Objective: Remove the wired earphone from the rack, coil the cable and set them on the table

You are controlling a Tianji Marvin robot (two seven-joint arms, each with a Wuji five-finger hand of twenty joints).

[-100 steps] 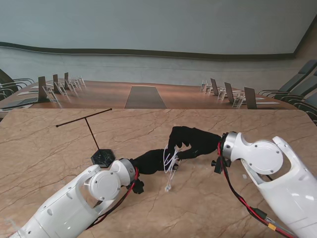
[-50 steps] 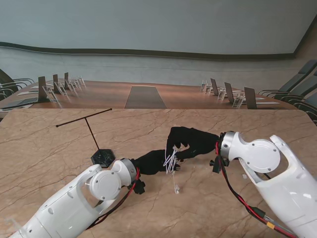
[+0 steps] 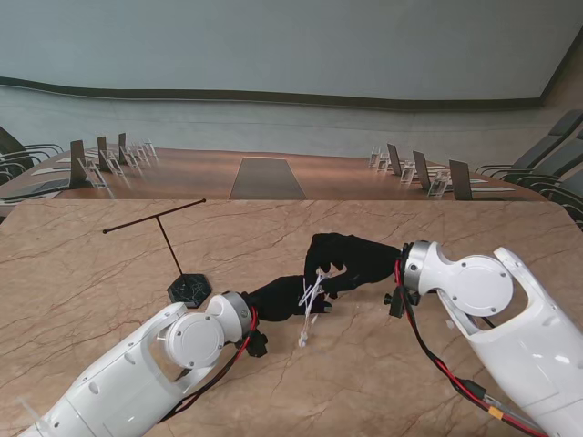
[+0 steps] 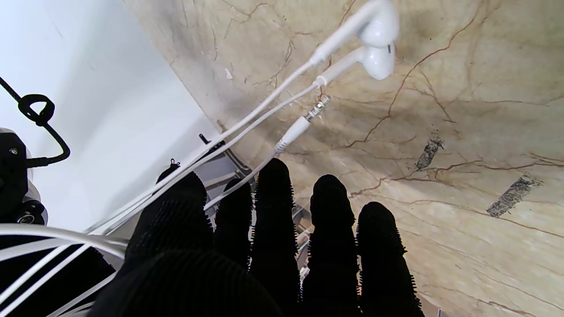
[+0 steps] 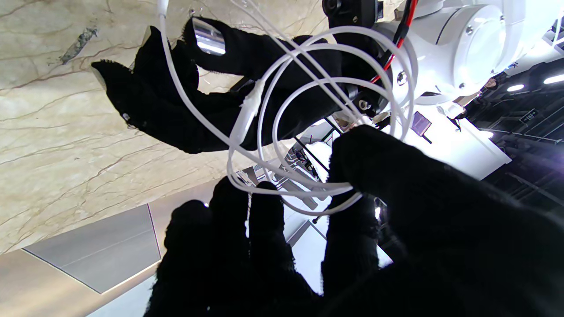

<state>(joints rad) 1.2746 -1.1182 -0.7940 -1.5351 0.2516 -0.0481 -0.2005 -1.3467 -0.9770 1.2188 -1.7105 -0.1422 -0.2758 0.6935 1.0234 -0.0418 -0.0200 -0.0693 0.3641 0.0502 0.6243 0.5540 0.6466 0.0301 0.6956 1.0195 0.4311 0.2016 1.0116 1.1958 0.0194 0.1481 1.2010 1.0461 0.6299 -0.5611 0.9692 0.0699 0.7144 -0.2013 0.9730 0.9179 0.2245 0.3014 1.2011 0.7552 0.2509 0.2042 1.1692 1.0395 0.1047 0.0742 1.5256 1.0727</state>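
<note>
Dangling plug end swung back left since 0.5 s ago; earphone cable (image 3: 311, 305) coiled between hands. Right hand (image 5: 352, 229) fingers pinch loops; left hand (image 4: 264, 246) fingers together under strands. Rack (image 3: 173, 255) bare; counter (image 3: 91, 273) placement next.

White wired earphone (image 3: 312, 296), cable looped in coils, earbuds and plug dangling, black rack (image 3: 173, 250) bare

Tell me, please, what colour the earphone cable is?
White; the cable shows best in the right wrist view, looped against the black gloves.

Glossy white arms (image 3: 137, 373), black knitted hands (nubbly fingertips (image 4: 275, 185)), red-and-black cables (image 3: 428, 350).
</note>
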